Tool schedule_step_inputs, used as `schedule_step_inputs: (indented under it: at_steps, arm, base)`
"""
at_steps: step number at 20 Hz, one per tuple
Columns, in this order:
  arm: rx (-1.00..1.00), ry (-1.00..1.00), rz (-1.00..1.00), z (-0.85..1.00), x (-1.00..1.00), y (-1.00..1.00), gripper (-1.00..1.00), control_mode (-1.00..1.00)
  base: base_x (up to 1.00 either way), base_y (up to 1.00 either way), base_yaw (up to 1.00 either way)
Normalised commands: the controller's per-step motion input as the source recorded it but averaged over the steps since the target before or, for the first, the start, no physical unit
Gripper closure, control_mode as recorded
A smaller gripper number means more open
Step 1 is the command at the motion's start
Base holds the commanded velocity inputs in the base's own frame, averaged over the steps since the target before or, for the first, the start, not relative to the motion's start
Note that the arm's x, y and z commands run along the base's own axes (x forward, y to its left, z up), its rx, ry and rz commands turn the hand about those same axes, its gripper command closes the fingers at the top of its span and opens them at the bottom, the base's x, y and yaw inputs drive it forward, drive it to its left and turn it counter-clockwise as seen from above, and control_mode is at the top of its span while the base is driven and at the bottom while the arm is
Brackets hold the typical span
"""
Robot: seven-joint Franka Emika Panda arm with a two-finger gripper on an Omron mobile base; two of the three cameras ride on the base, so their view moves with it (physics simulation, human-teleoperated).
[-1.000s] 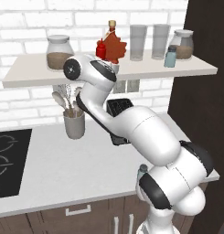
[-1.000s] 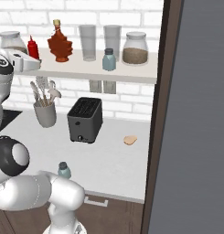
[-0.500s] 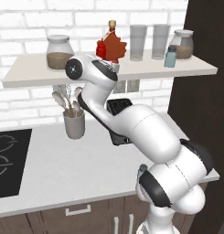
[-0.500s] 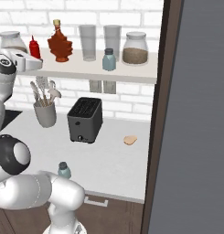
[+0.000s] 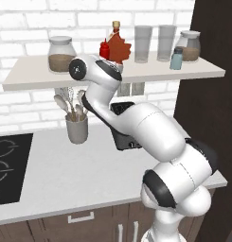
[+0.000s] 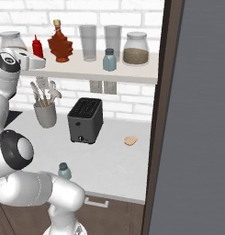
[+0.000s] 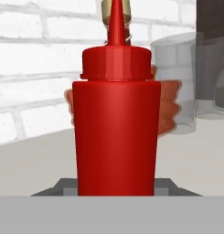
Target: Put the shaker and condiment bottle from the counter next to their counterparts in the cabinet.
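Claw (image 7: 115,194) half-open, clamped around condiment bottle (image 7: 115,123) over cabinet (image 5: 136,75), maple-leaf syrup bottle (image 7: 170,107) just behind it. Shaker (image 6: 64,171) on counter (image 6: 109,156) far below: untouched.

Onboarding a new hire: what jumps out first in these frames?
The red bottle looms right in front of the gripper in the hand view, standing on the shelf left of the maple-leaf syrup bottle. One shaker is still on the counter; its twin stands on the shelf.

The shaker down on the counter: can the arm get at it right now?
Probably not yet. The jaws are closed on the red bottle up on the shelf, while the shaker stands low beside the robot's base, nothing blocking it.
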Motion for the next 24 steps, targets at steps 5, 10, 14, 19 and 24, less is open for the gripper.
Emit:
schedule_step_inputs:
  at_steps: [5, 10, 14, 19, 24]
  arm:
    - [0.0, 0.0, 0.0, -0.01, 0.13, 0.0, 1.0, -1.0]
    - [0.0, 0.0, 0.0, -0.07, 0.09, 0.0, 1.0, -1.0]
    - [0.0, -0.01, 0.0, -0.11, 0.08, 0.0, 1.0, -1.0]
    - [0.0, -0.01, 0.0, -0.08, 0.07, 0.0, 1.0, -1.0]
    - [0.0, -0.02, 0.01, -0.09, 0.05, 0.0, 1.0, -1.0]
  base:
    - [0.0, 0.0, 0.0]
    - [0.0, 0.0, 0.0]
    - [0.0, 0.0, 0.0]
    - [0.0, 0.0, 0.0]
    - [0.0, 0.0, 0.0]
